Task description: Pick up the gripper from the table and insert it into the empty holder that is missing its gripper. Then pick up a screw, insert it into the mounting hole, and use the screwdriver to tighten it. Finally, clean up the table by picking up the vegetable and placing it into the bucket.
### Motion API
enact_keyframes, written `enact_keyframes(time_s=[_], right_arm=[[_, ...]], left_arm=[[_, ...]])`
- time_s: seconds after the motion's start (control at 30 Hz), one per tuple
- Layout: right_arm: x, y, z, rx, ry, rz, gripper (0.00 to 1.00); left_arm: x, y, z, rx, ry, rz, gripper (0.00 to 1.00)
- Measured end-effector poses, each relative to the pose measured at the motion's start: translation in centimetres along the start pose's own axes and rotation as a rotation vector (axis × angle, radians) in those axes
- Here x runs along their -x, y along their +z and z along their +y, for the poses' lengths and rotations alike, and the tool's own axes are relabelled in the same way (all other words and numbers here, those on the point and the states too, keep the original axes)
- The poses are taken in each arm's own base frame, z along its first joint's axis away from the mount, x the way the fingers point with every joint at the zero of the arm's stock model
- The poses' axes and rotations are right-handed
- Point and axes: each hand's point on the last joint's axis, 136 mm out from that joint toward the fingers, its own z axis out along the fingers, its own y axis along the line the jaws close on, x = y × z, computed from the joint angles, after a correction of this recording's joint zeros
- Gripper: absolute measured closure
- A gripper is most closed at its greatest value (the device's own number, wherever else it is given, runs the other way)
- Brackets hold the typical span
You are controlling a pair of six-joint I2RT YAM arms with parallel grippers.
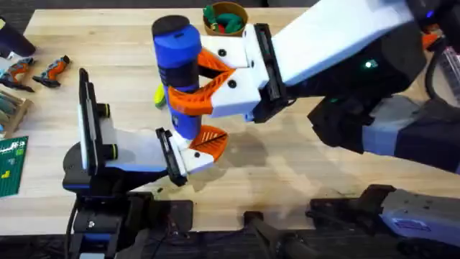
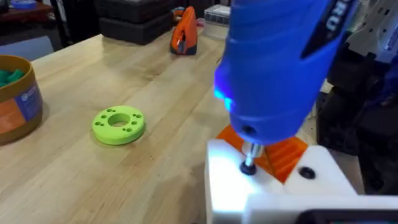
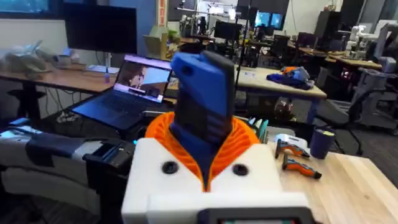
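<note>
My right gripper reaches across the table and is shut on the blue screwdriver, holding it upright. In the right wrist view the screwdriver sits between the orange pads. Its metal bit presses straight down into a mounting hole of the white holder on my left gripper. The orange ribbed gripper sits in that holder. The left fingers lie close together with nothing between them. A small yellow-green piece peeks out beside the screwdriver; whether it is the vegetable I cannot tell.
The bucket stands at the far edge with green things inside and appears as the orange-labelled tub in the left wrist view. A lime-green disc lies on the table. Orange-and-black hand tools lie far left. A green board lies at the left edge.
</note>
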Motion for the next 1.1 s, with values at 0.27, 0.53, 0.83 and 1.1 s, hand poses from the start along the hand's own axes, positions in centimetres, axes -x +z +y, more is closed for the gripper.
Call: enact_keyframes(time_s=[0.27, 0.53, 0.83, 1.1], right_arm=[[-0.1, 0.0, 0.0, 0.0, -0.008, 0.002, 0.974], [-0.1, 0.0, 0.0, -0.001, -0.005, 0.003, 0.974], [0.4, 0.0, 0.1, 0.004, -0.032, -0.016, 0.974], [4.3, 2.0, -3.7, 0.006, 0.053, 0.107, 0.974]], left_arm=[[0.0, 0.0, 0.0, 0.0, 0.0, 0.0, 0.996], [0.0, 0.0, 0.0, 0.0, 0.0, 0.0, 0.996], [0.0, 0.0, 0.0, 0.0, 0.0, 0.0, 0.996], [0.0, 0.0, 0.0, 0.0, 0.0, 0.0, 0.996]])
